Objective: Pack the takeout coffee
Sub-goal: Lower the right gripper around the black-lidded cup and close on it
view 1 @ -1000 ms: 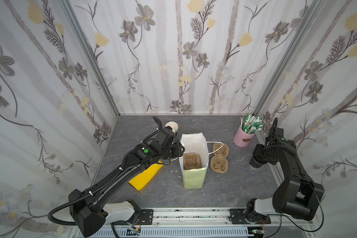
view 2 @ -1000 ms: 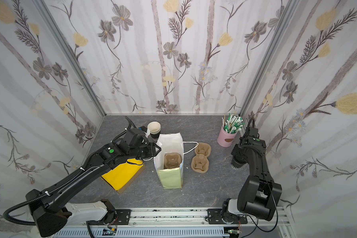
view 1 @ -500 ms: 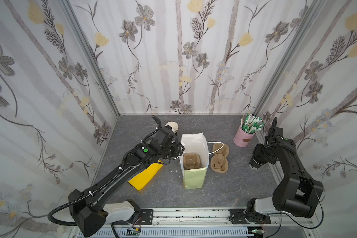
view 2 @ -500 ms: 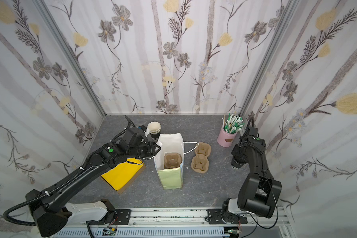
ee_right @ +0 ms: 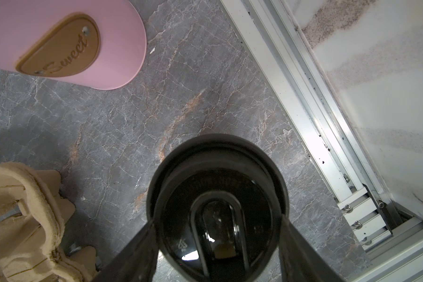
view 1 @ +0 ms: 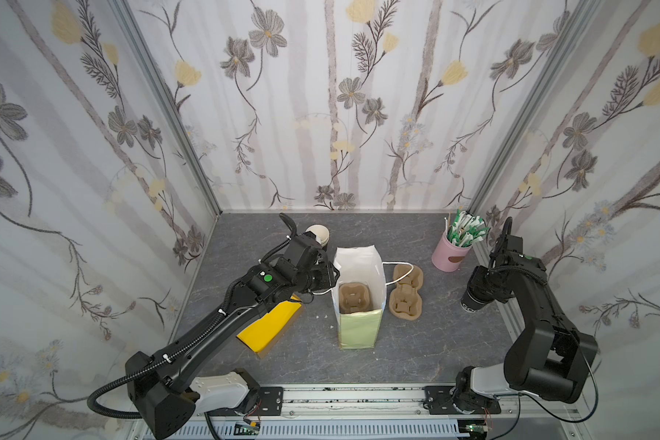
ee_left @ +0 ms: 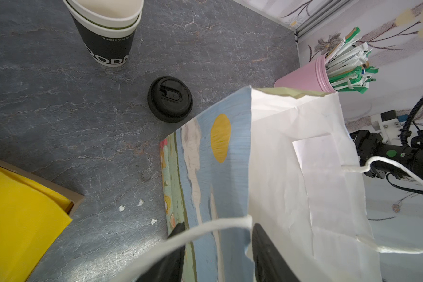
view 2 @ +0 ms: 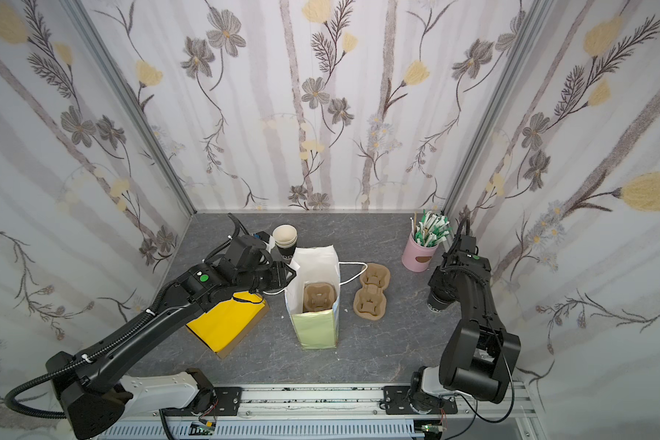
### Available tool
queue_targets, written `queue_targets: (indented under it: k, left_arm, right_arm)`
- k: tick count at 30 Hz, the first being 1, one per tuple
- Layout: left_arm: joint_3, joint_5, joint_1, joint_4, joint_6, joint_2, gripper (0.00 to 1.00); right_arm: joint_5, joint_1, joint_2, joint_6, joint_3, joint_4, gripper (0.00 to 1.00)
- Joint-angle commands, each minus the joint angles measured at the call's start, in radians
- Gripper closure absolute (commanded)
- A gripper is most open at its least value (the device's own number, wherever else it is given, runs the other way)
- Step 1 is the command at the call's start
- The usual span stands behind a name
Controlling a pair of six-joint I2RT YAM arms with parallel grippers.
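Note:
The takeout coffee, a black cup under its black domed sip lid, stands on the grey table near the right wall. My right gripper comes down over it, its fingers pressed against both sides of the lid rim, shut on it. My left gripper straddles the left rim of the paper bag, open, one finger outside and one inside, with the white handle cord across them. A brown cup carrier sits in the bag.
A stack of lidless cups and a loose black lid lie behind the bag. Another carrier lies right of it. A pink pot of sticks stands at back right, a yellow box under my left arm.
My right gripper's fingers have drawn in onto the lidded cup. The left arm and the bag have stayed where they were.

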Motion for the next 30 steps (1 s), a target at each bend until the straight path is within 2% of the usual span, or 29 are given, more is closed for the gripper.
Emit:
queue_targets:
  k: [1, 11, 16, 30]
  left_arm:
    - [-0.001, -0.008, 0.001, 0.012, 0.007, 0.003, 0.53]
    - [-0.001, -0.011, 0.003, 0.012, 0.008, 0.010, 0.53]
    - [-0.003, -0.008, 0.003, 0.012, 0.007, 0.013, 0.53]
    - [0.005, -0.005, 0.003, 0.012, 0.004, 0.015, 0.53]
  right_arm:
    - [0.015, 0.001, -0.006, -0.017, -0.007, 0.003, 0.32]
    - [0.003, 0.001, -0.017, -0.036, -0.022, 0.004, 0.32]
    - [0.016, 0.001, -0.002, -0.030, -0.018, 0.008, 0.24]
    - [0.010, 0.002, 0.014, -0.015, 0.016, 0.026, 0.22]
